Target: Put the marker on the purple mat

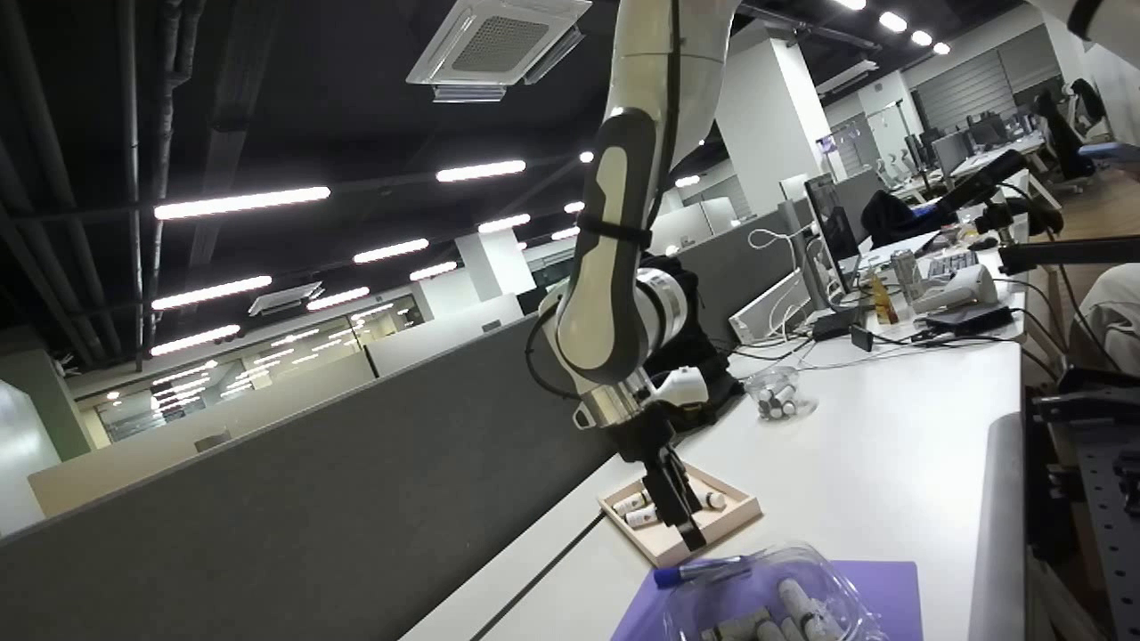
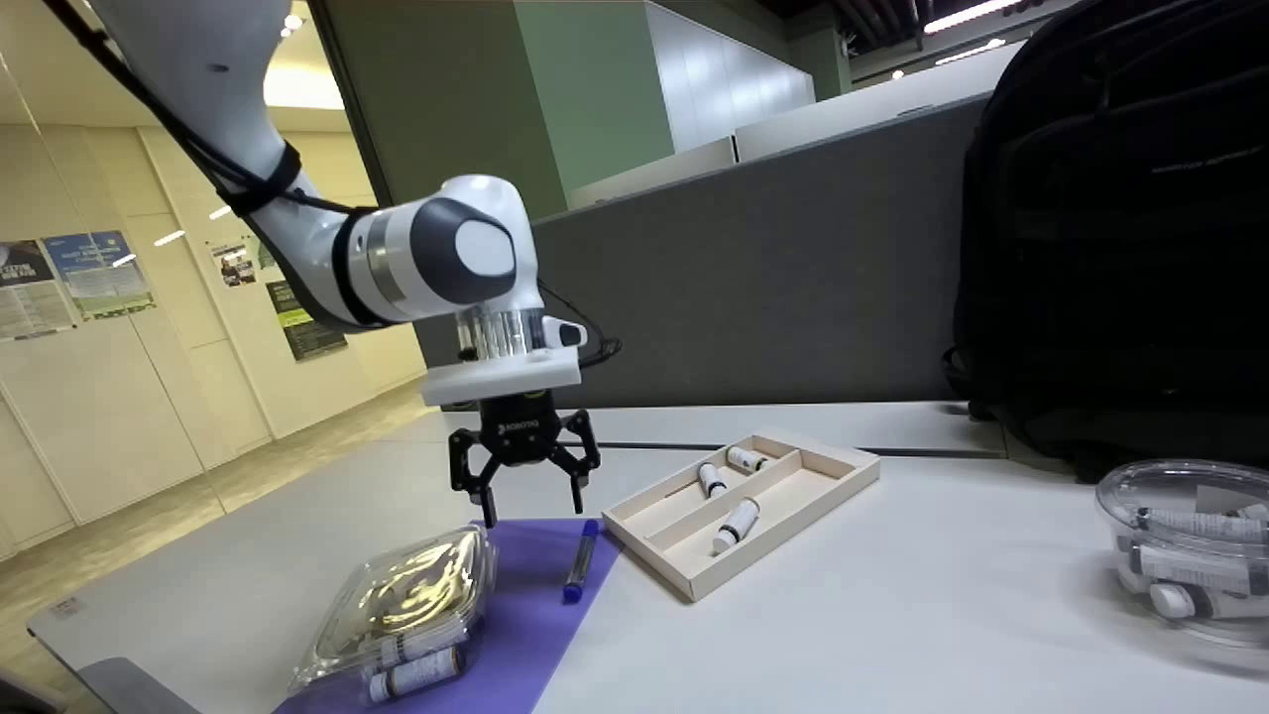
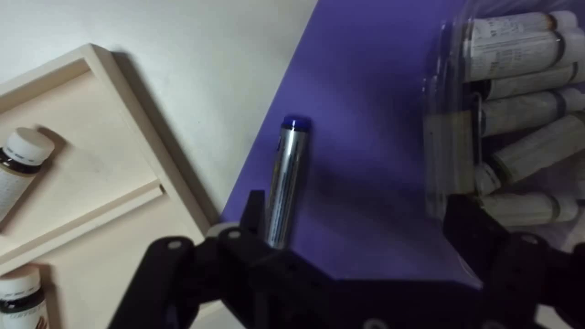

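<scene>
With your gripper [image 2: 533, 514] spread wide and empty, lowering it off-line could roll the marker [image 3: 288, 178], lying near the edge, off the purple mat [image 3: 361, 151].

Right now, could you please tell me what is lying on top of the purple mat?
A marker and a clear container of bottles are on the purple mat; what the bottles cover underneath cannot be seen.
</scene>
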`<control>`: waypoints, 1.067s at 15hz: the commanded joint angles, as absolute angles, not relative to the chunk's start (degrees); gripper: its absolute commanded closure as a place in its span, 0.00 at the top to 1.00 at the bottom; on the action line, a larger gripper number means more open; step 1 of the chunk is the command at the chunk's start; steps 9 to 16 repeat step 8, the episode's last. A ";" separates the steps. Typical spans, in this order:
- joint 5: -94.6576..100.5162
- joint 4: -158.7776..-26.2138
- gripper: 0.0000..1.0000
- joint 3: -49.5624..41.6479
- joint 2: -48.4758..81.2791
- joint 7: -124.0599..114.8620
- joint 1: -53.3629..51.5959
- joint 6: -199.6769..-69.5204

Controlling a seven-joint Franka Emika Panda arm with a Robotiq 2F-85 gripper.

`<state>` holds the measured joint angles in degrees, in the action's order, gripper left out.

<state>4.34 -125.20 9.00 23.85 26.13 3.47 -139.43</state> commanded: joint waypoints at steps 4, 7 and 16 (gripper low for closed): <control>4.56 -128.41 1.00 7.28 11.40 24.01 2.07 -137.58; 3.40 -129.27 1.00 6.17 8.14 24.45 2.38 -138.17; 2.82 -129.27 1.00 5.58 7.85 24.84 2.71 -137.42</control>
